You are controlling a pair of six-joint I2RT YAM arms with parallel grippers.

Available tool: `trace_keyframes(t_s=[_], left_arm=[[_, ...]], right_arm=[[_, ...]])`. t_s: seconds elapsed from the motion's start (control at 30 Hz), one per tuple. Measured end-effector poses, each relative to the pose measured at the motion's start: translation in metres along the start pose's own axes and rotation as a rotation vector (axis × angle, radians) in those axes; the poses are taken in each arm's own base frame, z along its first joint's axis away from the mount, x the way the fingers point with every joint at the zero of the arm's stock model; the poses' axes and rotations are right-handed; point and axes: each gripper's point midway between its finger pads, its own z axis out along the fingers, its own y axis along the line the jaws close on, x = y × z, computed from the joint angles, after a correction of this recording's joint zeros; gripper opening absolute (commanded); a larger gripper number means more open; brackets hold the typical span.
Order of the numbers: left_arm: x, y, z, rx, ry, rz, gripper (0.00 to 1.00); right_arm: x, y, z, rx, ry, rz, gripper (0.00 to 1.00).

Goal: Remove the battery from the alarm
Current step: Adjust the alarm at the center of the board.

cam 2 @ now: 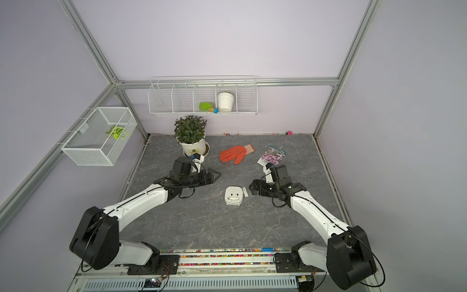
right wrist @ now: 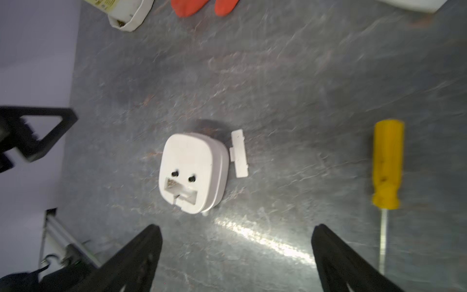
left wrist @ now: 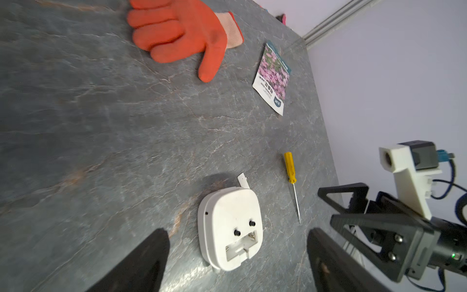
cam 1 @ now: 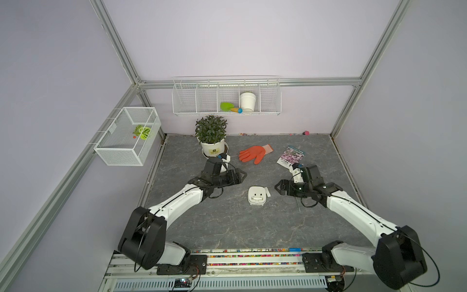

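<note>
The alarm (left wrist: 228, 227) is plain white, the table (left wrist: 101, 126) grey with pale veins. The glove (left wrist: 177, 32) is orange, the screwdriver handle (left wrist: 289, 166) yellow.

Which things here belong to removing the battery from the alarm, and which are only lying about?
For the job:
- alarm, lying back up, its recess empty
- battery, at the front edge of the table
- cover piece, beside the alarm

Lying about:
- screwdriver (perhaps a tool)
- glove
- seed packet
- potted plant
</note>
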Motion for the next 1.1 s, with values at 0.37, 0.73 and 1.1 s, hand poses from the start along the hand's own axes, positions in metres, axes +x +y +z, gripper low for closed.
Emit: trace_keyframes(t_s=[0.37, 0.73, 1.1], left_arm=[[-0.007, -0.014, 0.086, 0.148, 0.180, 0.074, 0.73], [0.031, -0.017, 0.114, 0.192, 0.331, 0.079, 0.73], [0.062, 0.007, 0.093, 0.125, 0.364, 0.036, 0.73]], right_arm=[[0.075, 0.046, 0.051, -0.183, 0.186, 0.077, 0.96], [0.072, 0.064, 0.079, -0.241, 0.163, 0.144, 0.95], [0.060, 0.063, 0.083, -0.204, 0.131, 0.130, 0.94]])
